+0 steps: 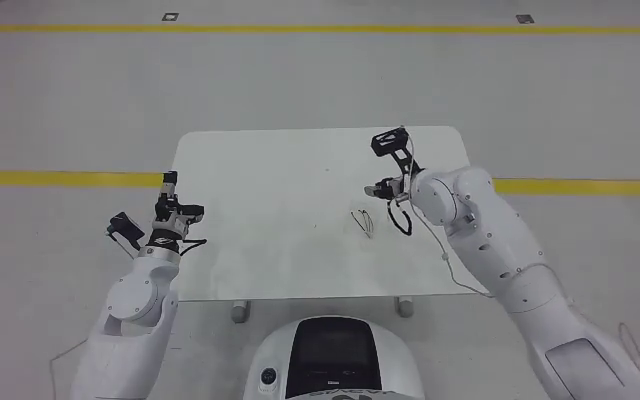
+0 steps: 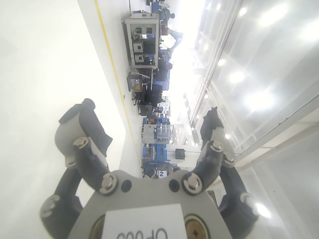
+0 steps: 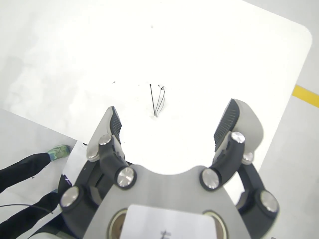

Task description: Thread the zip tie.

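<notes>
Several thin black zip ties (image 1: pixel 363 220) lie loose on the white table (image 1: pixel 280 260), a little right of its middle as we see it from above. In the right wrist view the zip ties (image 3: pixel 157 99) fan out from one shared end, the other ends spread slightly apart; we cannot count them with certainty. We find the right gripper (image 1: pixel 383 187) over the table, near the zip ties on their far side. Its fingers (image 3: pixel 116 123) are spread wide, with nothing between the ribbed pads. We find the left gripper (image 1: pixel 168 193) at the table's left edge, well apart from the zip ties and pointing toward the far side. Its fingers (image 2: pixel 87 125) are likewise spread and grasp nothing. On the floor, a yellow line (image 1: pixel 80 178) shows on both sides of the table.
</notes>
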Action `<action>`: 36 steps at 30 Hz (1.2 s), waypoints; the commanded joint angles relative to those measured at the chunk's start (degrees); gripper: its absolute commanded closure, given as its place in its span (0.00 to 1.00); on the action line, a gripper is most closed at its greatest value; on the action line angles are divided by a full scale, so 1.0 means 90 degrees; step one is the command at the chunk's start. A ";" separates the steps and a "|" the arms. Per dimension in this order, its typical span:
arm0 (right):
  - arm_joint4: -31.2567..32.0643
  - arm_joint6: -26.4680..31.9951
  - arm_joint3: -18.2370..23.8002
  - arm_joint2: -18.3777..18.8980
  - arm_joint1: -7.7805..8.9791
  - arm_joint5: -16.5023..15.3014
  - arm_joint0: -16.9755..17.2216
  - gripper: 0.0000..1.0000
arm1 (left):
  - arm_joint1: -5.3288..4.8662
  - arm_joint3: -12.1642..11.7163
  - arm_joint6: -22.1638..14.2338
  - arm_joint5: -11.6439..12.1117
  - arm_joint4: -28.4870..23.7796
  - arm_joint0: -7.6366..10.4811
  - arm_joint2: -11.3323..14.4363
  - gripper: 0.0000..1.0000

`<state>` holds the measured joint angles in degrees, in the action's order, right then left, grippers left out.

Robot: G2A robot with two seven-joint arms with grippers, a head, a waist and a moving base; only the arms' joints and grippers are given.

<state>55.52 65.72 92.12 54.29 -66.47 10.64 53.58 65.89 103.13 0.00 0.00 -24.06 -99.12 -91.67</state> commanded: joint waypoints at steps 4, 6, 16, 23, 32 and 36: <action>-0.0521 -0.0004 -0.0600 -0.0584 -0.0286 0.0408 -0.0503 0.00 | 0.0000 0.0000 0.0000 0.0000 0.0000 0.0000 0.0000 0.00; -0.0521 -0.0004 -0.0600 -0.0584 -0.0286 0.0408 -0.0503 0.00 | 0.0000 0.0000 0.0000 0.0000 0.0000 0.0000 0.0000 0.00; -0.0340 0.0212 -0.0564 -0.0837 -0.0307 0.0144 -0.0510 0.00 | 0.0000 0.0000 0.0000 0.0000 0.0000 0.0000 0.0000 0.00; -0.0662 0.0923 -0.1541 -0.1908 -0.0841 0.0662 -0.1323 0.00 | 0.0000 0.0000 0.0000 0.0000 0.0000 0.0000 0.0000 0.00; -0.0960 0.0696 -0.2489 -0.2406 -0.1230 0.0922 -0.1689 0.00 | 0.0000 0.0000 0.0000 0.0000 0.0000 0.0000 0.0000 0.00; -0.0960 0.0696 -0.2489 -0.2406 -0.1230 0.0922 -0.1689 0.00 | 0.0000 0.0000 0.0000 0.0000 0.0000 0.0000 0.0000 0.00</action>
<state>46.89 71.99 69.73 32.64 -77.54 18.94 38.38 65.89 103.13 0.00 0.00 -24.06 -99.12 -91.67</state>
